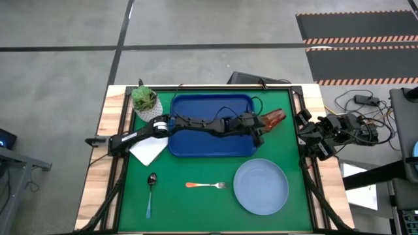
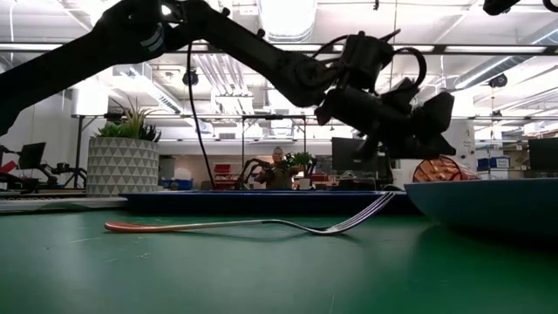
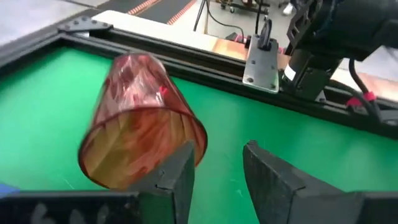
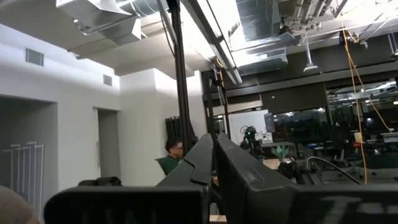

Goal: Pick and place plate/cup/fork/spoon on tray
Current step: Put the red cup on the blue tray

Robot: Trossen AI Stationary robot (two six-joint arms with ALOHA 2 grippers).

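Cup (image 3: pixel 140 121): the small dark-red tumbler lies tipped on its side on the green mat (image 1: pixel 196 202), off the right short end of the tray, at about two o'clock on the counter. Its open mouth faces my left wrist camera.
Left gripper (image 1: pixel 262 124): mine, stretched across the tray to the cup. My two fingers (image 3: pixel 177 180) stand partly apart with green mat showing between them. One finger is at the cup's rim; I cannot tell whether it touches. I have hold of nothing.
Right gripper (image 4: pixel 214 163): also mine, parked off the counter's right edge at three o'clock, fingers pressed together and empty.
Tray (image 1: pixel 212 151): deep blue, at twelve o'clock on the counter, nothing lying in it; only my left arm crosses above it.
Plate (image 1: pixel 261 186): light blue, on the mat at five o'clock.
Fork (image 1: pixel 206 185): orange handle, at six o'clock, between spoon and plate.
Spoon (image 1: pixel 151 192): light-blue handle, at seven o'clock.
Step in hand: I judge this to be the pick of the cup, not yet secured.
Next move: I would need to bring my left fingers around the cup's wall, close gently because a round cup on its side can roll away, then lift and carry it towards nine o'clock onto the tray.
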